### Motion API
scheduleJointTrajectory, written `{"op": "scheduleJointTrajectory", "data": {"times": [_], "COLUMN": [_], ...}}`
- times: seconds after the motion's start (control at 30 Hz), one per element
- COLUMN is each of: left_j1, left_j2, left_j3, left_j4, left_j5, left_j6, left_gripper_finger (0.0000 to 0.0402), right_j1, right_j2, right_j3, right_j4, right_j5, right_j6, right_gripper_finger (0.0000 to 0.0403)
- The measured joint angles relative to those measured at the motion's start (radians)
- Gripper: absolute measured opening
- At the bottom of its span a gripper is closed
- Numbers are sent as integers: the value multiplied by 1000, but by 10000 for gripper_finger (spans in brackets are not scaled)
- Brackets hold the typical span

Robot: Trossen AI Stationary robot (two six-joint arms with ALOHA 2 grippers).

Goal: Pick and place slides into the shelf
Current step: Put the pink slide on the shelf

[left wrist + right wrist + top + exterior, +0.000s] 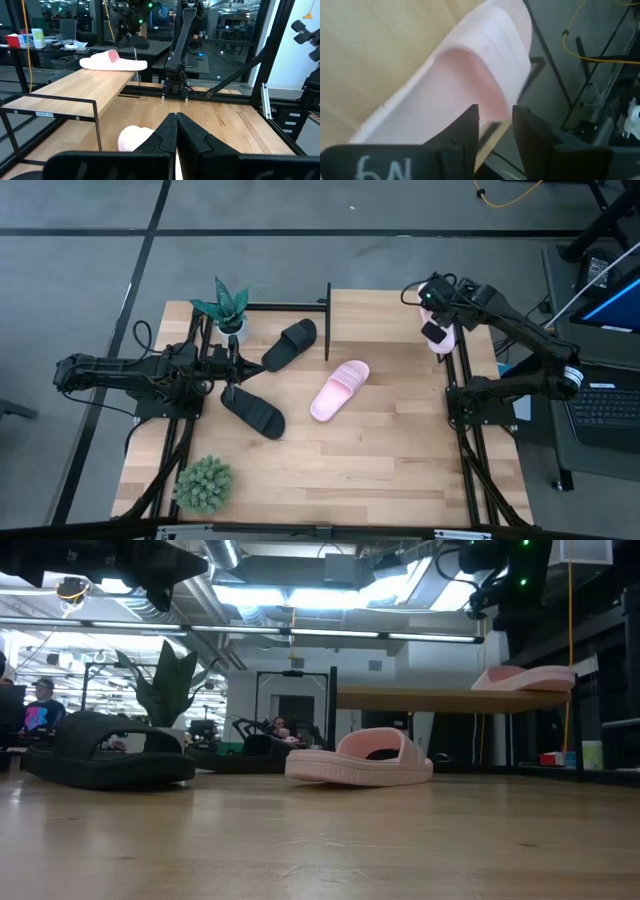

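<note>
High view: we see the right gripper (437,330) open above a pink slide (443,338) lying on the shelf (400,315); the left gripper (232,370) sits closed between two black slides (289,344).

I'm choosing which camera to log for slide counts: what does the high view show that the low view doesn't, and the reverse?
Only the high view shows both black slides and the round green plant. Only the low view shows the shelf raised above the table, and people in the room behind. Both show the pink slide on the table and the pink slide on the shelf.
</note>
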Motion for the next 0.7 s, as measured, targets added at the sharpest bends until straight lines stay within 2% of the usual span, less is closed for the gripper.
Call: {"op": "scheduleJointTrajectory", "data": {"times": [0.13,0.3,0.37,0.5,0.53,0.7], "left_j1": [0,0,0,0,0,0], "left_j2": [0,0,0,0,0,0], "left_j3": [0,0,0,0,0,0], "left_j4": [0,0,0,0,0,0], "left_j5": [0,0,0,0,0,0], "left_j6": [0,0,1,1,1,3], "left_gripper_finger": [0,0,0,0,0,0], "right_j1": [0,0,6,48,69,217], "right_j2": [0,-6,-20,-80,-104,-219], "right_j3": [62,130,144,143,138,124], "right_j4": [-99,-161,-151,-115,-108,-72], "right_j5": [-20,-162,-175,-175,-175,-177], "right_j6": [49,146,158,171,169,280], "right_gripper_finger": [119,117,101,21,12,5]}}
